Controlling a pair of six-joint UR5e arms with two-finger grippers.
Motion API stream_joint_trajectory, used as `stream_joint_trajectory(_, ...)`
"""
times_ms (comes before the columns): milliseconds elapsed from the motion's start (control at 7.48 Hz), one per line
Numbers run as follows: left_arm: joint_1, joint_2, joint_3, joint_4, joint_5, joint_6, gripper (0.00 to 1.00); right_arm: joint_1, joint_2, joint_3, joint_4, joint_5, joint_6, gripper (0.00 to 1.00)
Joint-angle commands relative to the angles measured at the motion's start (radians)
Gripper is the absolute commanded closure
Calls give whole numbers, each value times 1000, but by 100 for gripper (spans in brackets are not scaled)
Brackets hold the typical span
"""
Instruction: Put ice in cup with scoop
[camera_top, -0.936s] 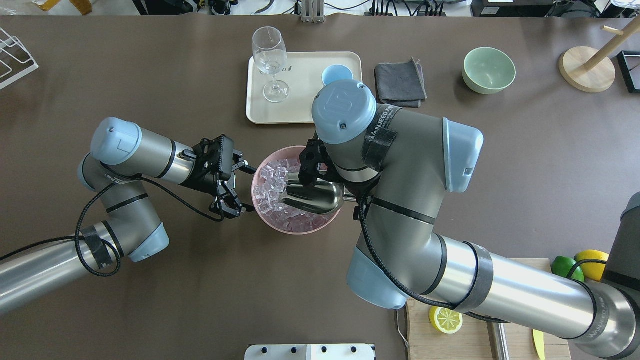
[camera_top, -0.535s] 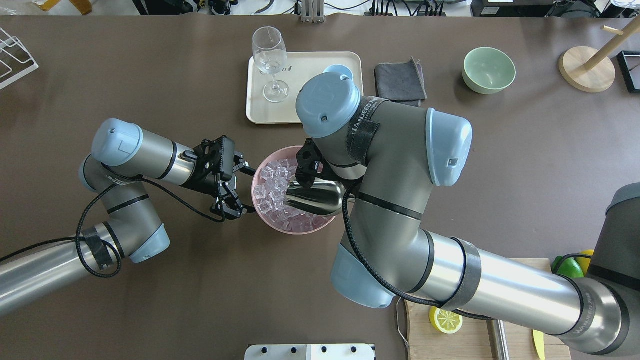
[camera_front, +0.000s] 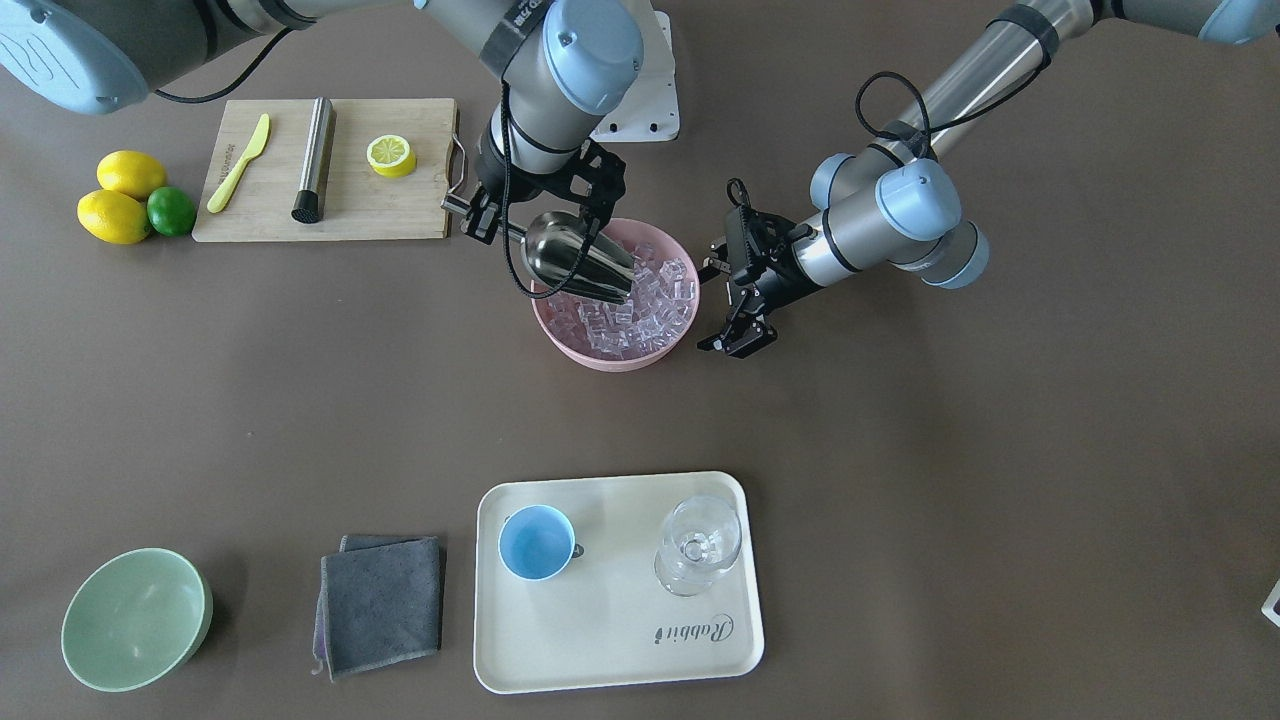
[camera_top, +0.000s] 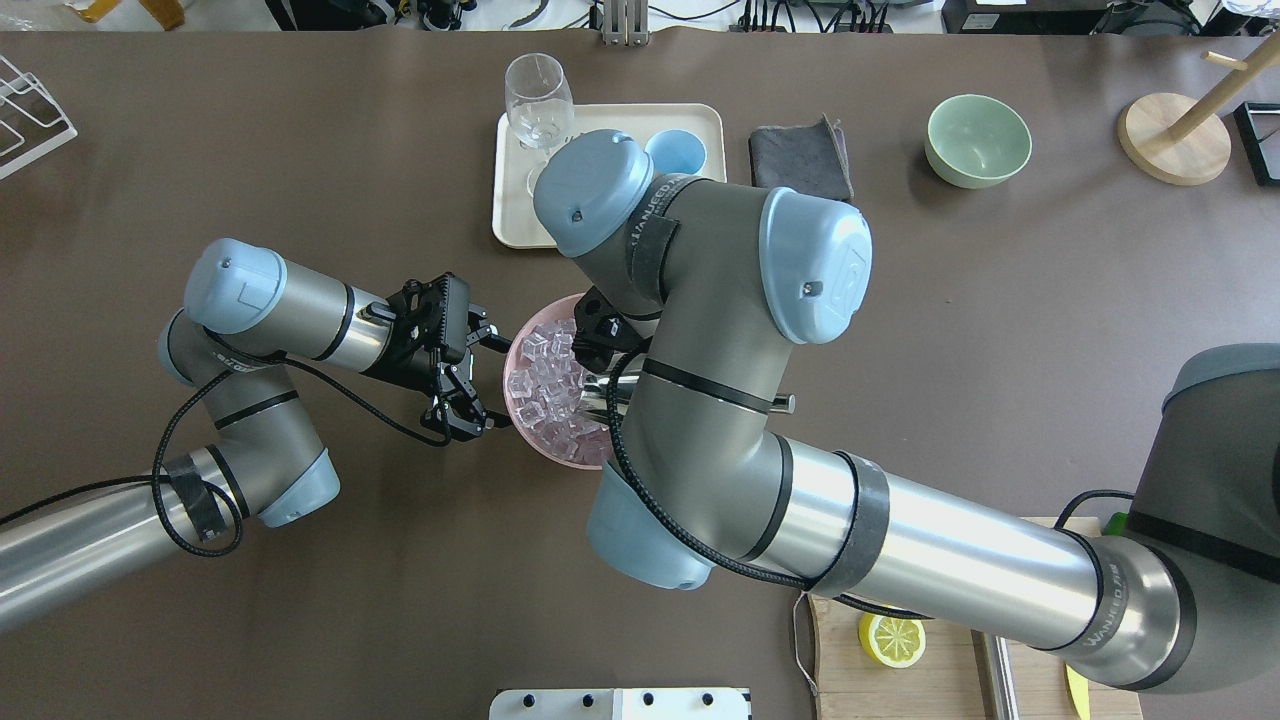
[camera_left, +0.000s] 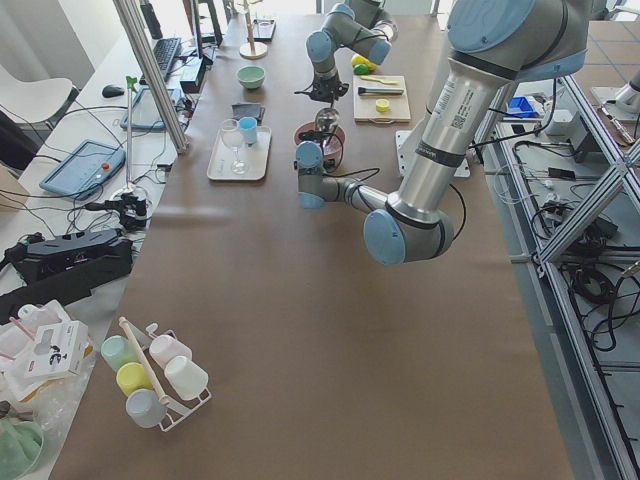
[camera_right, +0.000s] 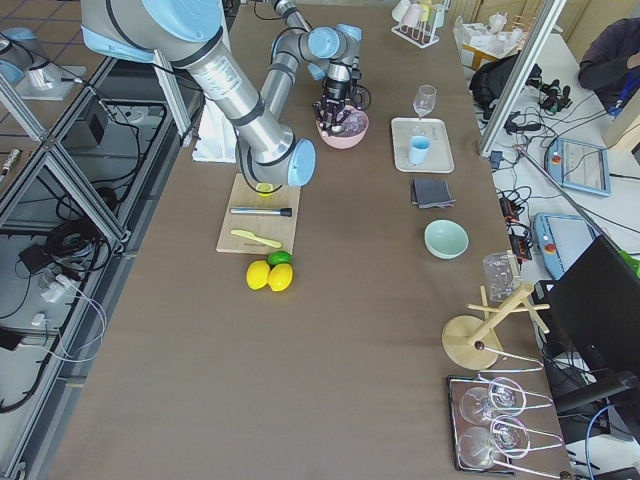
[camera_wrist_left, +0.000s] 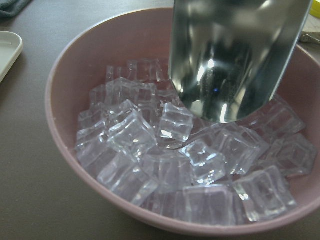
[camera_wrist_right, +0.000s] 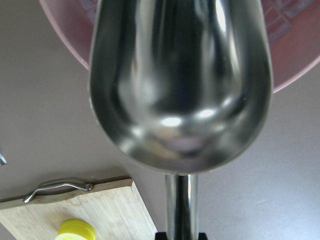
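The pink bowl (camera_front: 560, 335) holds the ice (camera_front: 645, 305), several clear cubes, also seen in the overhead view (camera_top: 545, 385) and the left wrist view (camera_wrist_left: 170, 165). My right gripper (camera_front: 492, 220) is shut on the thin handle of the scoop (camera_front: 578, 262). The trough tilts mouth-down into the ice (camera_wrist_left: 235, 55) and looks empty from behind (camera_wrist_right: 180, 75). In the overhead view my right arm hides most of it. My left gripper (camera_front: 722, 305) is open and empty just beside the bowl (camera_top: 485, 380). The light-blue cup (camera_front: 537, 541) stands empty on the cream tray (camera_front: 620, 650).
A stemmed glass (camera_front: 700, 545) shares the tray. A grey cloth (camera_front: 380, 600) and a pale-green bowl (camera_front: 135, 618) lie to the tray's side. A cutting board (camera_front: 400, 205) with a steel rod, a lemon half and a yellow knife is behind the pink bowl, lemons and a lime (camera_front: 125, 205) beside it.
My right arm has risen a little and turned over the bowl. The scoop has turned with it. My left arm has not moved.
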Motion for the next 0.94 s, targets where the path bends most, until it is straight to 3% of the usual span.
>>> stream_joint_trajectory(0,0,0,-1,-1,0,-1,2,2,101,-136,-62,-2,-7,100)
stream_joint_trajectory(267,0,0,-1,-3,0,-1,2,2,135,-202,-63,-2,-7,100)
stream_joint_trajectory(802,0,6,-5,-3,0,-1,2,2,143,-221,-55,8,-1,100)
